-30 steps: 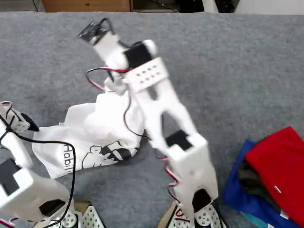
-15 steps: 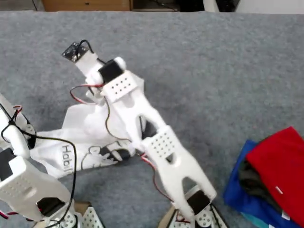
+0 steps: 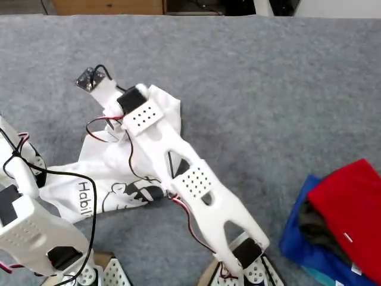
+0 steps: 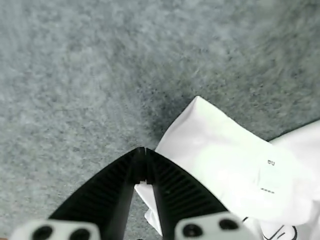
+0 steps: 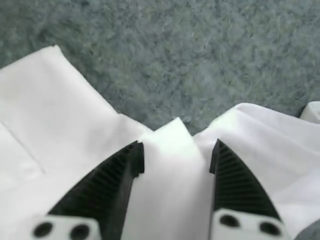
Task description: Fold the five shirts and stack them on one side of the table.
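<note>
A white shirt (image 3: 113,173) with black print lies crumpled on the grey table, left of centre. My right arm (image 3: 178,173) stretches from the front edge out over it. The right gripper (image 5: 177,150) is open just above a folded edge of the white shirt (image 5: 75,130), nothing between its fingers. My left arm (image 3: 27,232) stands at the shirt's left end. The left gripper (image 4: 145,157) is shut, its fingers pinching the rim of the white shirt (image 4: 220,160) low over the table. At the right edge lies a stack of folded shirts, a red shirt (image 3: 351,208) on top.
Under the red shirt lie a dark one and a blue shirt (image 3: 297,241), with a teal edge at the bottom. The grey cloth table (image 3: 268,89) stretches open behind and to the right of the white shirt. Both arm bases stand at the front edge.
My right arm has swung left and dropped lower over the white shirt. The shirt's far part now lies spread farther back. The left arm has shifted slightly.
</note>
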You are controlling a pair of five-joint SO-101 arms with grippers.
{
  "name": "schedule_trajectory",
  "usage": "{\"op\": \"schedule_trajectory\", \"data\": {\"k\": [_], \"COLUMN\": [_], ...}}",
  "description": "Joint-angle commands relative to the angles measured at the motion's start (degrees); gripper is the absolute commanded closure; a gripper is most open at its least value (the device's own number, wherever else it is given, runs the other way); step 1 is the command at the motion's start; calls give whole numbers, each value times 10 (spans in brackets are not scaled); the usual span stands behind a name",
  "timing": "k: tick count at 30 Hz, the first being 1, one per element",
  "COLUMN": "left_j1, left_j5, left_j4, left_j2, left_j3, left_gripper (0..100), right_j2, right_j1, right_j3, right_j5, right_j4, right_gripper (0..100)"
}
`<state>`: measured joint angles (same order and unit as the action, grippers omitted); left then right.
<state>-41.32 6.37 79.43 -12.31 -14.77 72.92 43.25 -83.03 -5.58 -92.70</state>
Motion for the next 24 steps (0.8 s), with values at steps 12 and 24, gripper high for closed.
{"op": "schedule_trajectory", "data": {"k": [12,24], "left_j1": [-3,-52], "left_j5": [-3,-61], "left_j4": [10,11], "left_j2": [6,6], "left_j3": [27,127], "left_gripper": [980,980], "right_j2": [-11,-228], "right_j1": [-40,-113], "right_j3": [-129,-124], "right_j5": [4,3], "right_j4": [-19,-74], "right_gripper": [972,972]}}
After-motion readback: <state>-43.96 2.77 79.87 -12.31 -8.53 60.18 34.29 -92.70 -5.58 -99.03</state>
